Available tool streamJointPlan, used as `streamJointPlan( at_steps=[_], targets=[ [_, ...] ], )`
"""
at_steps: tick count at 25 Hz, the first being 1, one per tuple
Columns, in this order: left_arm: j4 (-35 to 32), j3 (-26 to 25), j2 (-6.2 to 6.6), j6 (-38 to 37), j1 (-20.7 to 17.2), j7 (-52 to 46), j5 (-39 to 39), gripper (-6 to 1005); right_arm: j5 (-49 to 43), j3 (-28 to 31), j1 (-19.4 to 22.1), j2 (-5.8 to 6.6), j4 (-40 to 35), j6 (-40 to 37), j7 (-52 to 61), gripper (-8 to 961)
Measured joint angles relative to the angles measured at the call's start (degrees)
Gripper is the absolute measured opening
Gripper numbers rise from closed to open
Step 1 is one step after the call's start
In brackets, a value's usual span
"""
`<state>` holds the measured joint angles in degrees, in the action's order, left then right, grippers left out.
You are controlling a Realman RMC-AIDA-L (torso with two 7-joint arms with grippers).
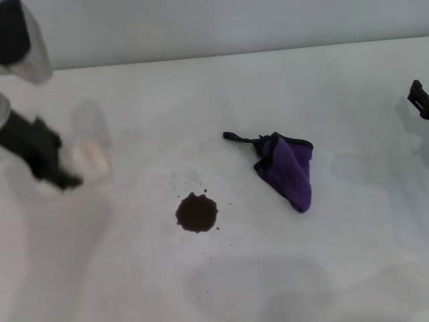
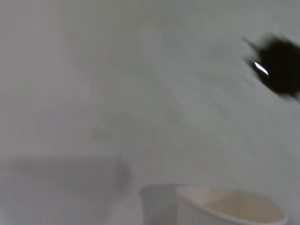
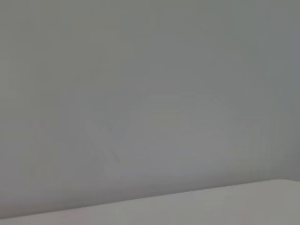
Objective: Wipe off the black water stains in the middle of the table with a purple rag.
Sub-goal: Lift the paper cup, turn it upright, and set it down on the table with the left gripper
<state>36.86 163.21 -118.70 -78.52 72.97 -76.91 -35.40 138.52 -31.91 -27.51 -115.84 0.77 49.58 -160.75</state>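
The black water stains (image 1: 196, 212) form a dark roundish blot in the middle of the white table (image 1: 348, 261), with tiny specks around it. In the left wrist view the blot (image 2: 281, 65) shows as a blurred dark patch. The purple rag (image 1: 288, 168) lies crumpled to the right of the blot, its black loop tail pointing left. My left gripper (image 1: 67, 176) is at the far left, blurred, closing on a cream paper cup (image 1: 90, 151). The cup's rim (image 2: 229, 206) shows close in the left wrist view. Only a black tip of my right gripper (image 1: 419, 99) shows at the right edge.
A grey wall (image 1: 214, 27) runs behind the table's far edge. The right wrist view holds only that wall (image 3: 150, 93) and a strip of table (image 3: 234, 206). Faint grey smudges mark the table behind the blot.
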Motion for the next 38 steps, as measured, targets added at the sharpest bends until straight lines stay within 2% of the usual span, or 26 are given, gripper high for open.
streamJointPlan(
  at_steps=[6, 12, 15, 18, 23, 27, 29, 31, 38],
  targets=[
    [3.76, 0.01, 0.01, 2.29, -2.34, 2.52, 18.22, 680, 0.04, 0.0, -0.04, 0.06, -0.84, -0.09, 0.0, 822],
    [-0.37, -0.07, -0.15, 7.13, -10.78, 10.89, 42.39, 671, 0.1, 0.0, -0.03, 0.25, -1.75, -0.11, 0.0, 819],
    [-6.91, -0.07, -0.1, 7.37, -18.33, 21.29, 59.85, 672, 0.09, 0.0, 0.27, 0.32, -2.34, -0.11, 0.0, 817],
    [-15.0, -0.1, -0.03, 7.05, -25.46, 32.5, 73.97, 673, 0.09, 0.0, 0.83, 0.34, -3.06, -0.11, 0.0, 815],
    [-27.4, -0.19, -0.27, 8.21, -34.14, 46.29, 89.78, 673, 0.09, 0.01, 1.21, 0.44, -3.75, -0.11, 0.0, 813],
    [-40.33, -0.23, -0.6, 11.85, -39.66, 58.63, 104.84, 674, 0.01, 0.0, 1.01, 0.44, -4.2, -0.1, -0.01, 810],
    [-45.1, -0.23, -0.82, 13.64, -41.12, 65.28, 109.07, 675, -0.13, -0.2, 0.79, 0.44, -4.52, -0.1, -0.01, 809],
    [-48.33, -0.25, -0.96, 16.29, -41.8, 69.64, 109.97, 675, -0.25, -0.42, 0.57, 0.44, -4.68, -0.1, -0.01, 808],
    [-51.81, -0.26, -1.33, 26.2, -41.7, 70.24, 110.52, 674, -0.47, -0.57, -0.12, 0.38, -4.69, -0.1, -0.1, 804]
  ],
)
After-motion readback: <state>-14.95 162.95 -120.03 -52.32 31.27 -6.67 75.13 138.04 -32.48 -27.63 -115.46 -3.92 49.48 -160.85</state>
